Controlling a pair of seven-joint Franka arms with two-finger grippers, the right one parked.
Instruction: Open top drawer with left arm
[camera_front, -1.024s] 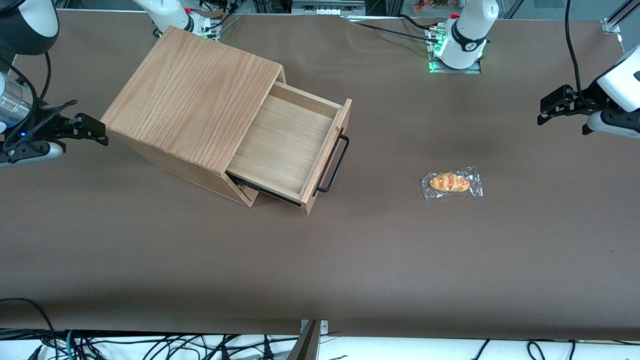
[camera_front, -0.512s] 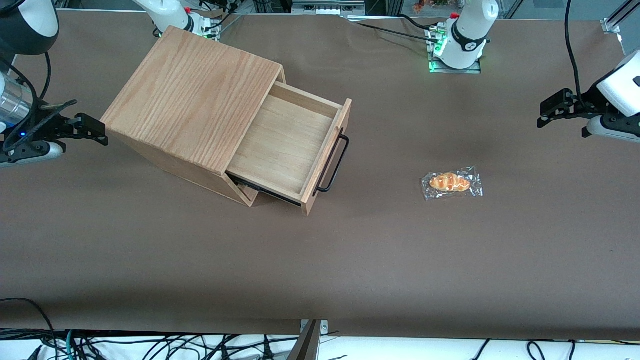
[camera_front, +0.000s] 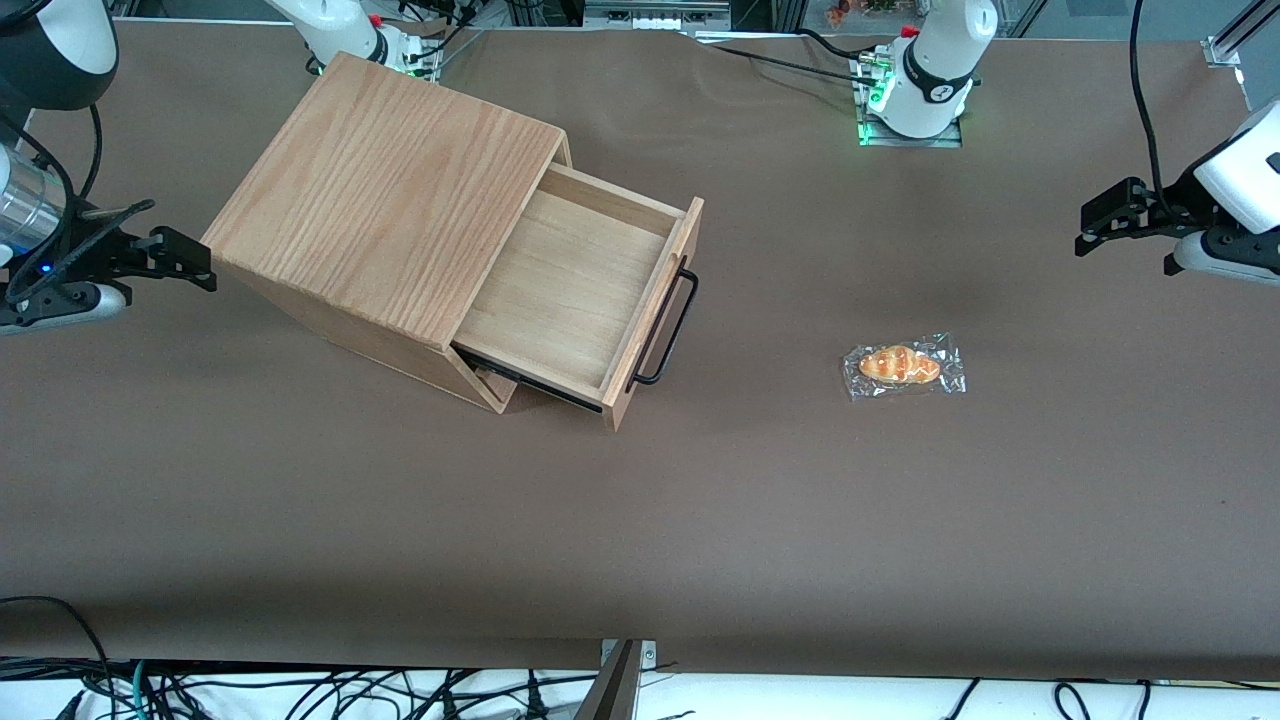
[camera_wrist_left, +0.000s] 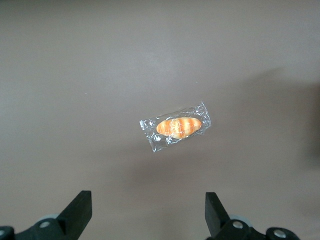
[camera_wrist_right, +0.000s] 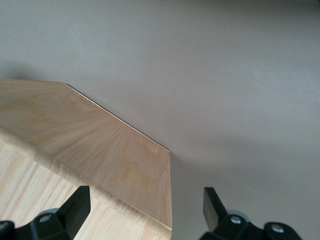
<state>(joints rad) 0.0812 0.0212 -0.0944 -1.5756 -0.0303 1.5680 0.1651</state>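
Observation:
The top drawer (camera_front: 575, 290) stands pulled out of the oak box (camera_front: 385, 215), its pale tray bare inside. Its thin black bar handle (camera_front: 668, 325) faces the working arm's end of the table. The left arm (camera_front: 1235, 190) hovers above the table at that end, well away from the drawer. Its gripper (camera_front: 1115, 225) is open with nothing between the fingers (camera_wrist_left: 80, 212). In the left wrist view the gripper (camera_wrist_left: 148, 212) looks down on a wrapped bread roll on the brown table.
A wrapped bread roll (camera_front: 902, 365) lies on the brown table (camera_front: 640, 520) between the drawer's handle and the left gripper; the same bread roll (camera_wrist_left: 177, 126) shows in the left wrist view. An arm base (camera_front: 925, 75) stands at the table's back edge.
The left arm has barely moved between one second ago and half a second ago. It has held still since. The drawer has not moved.

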